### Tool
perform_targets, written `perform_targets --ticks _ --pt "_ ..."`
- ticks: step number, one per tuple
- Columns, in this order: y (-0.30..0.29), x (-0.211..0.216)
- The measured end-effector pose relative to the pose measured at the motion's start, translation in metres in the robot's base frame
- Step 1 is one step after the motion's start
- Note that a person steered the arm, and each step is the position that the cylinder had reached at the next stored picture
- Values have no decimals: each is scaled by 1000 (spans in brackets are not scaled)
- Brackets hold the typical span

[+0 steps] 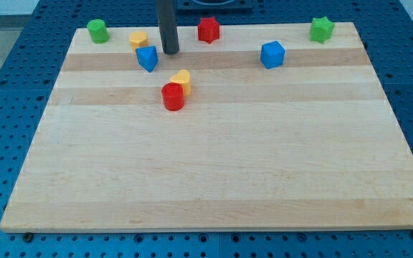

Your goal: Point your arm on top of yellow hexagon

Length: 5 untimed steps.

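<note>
The yellow hexagon (138,39) sits near the board's top edge, left of centre. My tip (171,52) rests on the board a short way to its right, apart from it. The blue triangle (148,58) lies just below the hexagon and just left of my tip, with a small gap. The dark rod rises straight up out of the view's top.
A green cylinder (97,31) sits at the top left, a red star (209,29) right of the rod, a blue cube (272,54) and a green star (322,29) further right. A yellow heart (183,80) touches a red cylinder (173,97) below my tip. The wooden board (214,172) lies on a blue pegboard.
</note>
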<state>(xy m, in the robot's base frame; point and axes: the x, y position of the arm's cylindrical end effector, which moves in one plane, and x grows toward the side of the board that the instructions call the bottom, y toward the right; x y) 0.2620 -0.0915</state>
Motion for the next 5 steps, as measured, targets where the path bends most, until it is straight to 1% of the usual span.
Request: perform_targets --ticks 4,5 --pt "-11 -56" --pt "-33 -60"
